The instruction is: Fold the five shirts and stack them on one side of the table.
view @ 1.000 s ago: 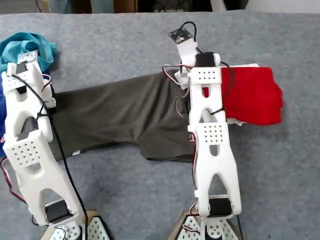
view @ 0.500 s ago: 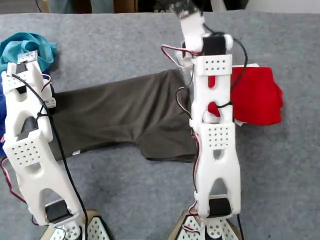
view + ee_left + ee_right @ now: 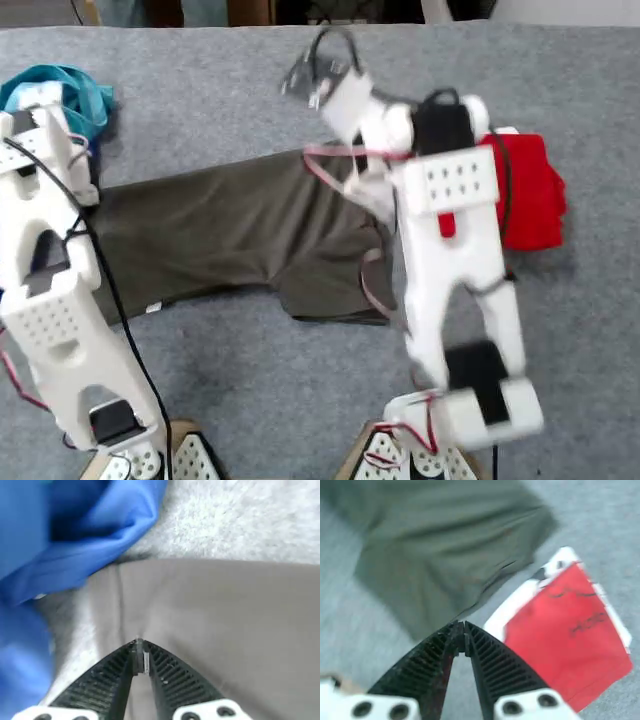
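Right arm point(image 3: 450, 180) is a blur, covering part of the red shirt point(image 3: 530, 190); left arm point(image 3: 55, 300) hides the olive shirt's point(image 3: 230, 230) end; blue shirt point(image 3: 75, 540) runs off-view.

This looks like a robot test bench in a lab or workshop rather than a home. A table point(image 3: 200, 70) is covered edge to edge in grey felt. Two white plastic arms point(image 3: 450, 250) stand at its near edge, with bare wires point(image 3: 105, 290) looped along them. An olive shirt point(image 3: 230, 230) lies spread mid-table, and a folded red shirt point(image 3: 530, 190) lies toward the right edge.
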`<state>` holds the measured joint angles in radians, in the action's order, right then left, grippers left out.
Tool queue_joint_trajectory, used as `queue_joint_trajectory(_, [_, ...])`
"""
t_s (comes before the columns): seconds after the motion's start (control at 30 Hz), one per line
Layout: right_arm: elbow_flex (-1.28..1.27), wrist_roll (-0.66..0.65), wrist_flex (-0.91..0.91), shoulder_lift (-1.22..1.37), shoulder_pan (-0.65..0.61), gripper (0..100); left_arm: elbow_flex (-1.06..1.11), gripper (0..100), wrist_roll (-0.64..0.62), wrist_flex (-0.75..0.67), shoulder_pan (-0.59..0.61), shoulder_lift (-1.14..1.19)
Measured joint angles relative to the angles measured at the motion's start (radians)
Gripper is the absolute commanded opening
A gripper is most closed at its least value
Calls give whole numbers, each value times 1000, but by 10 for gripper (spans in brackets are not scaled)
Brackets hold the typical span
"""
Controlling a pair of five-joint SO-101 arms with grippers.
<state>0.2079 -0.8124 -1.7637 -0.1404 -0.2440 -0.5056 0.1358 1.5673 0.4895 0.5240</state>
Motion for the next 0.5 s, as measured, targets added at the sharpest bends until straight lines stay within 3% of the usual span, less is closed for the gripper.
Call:
queue_joint_trajectory(0.13, [-273, -95, 0, -203, -63, 168, 109, 28, 60, 38, 23, -157])
queue_joint_trajectory(0.3, [-552, -123, 43, -377, -176, 207, 351, 28, 77, 35, 64, -411])
queue_joint_trajectory(0.5, [-844, -124, 175, -416, -285, 224, 819, 29, 81, -153, 74, -750])
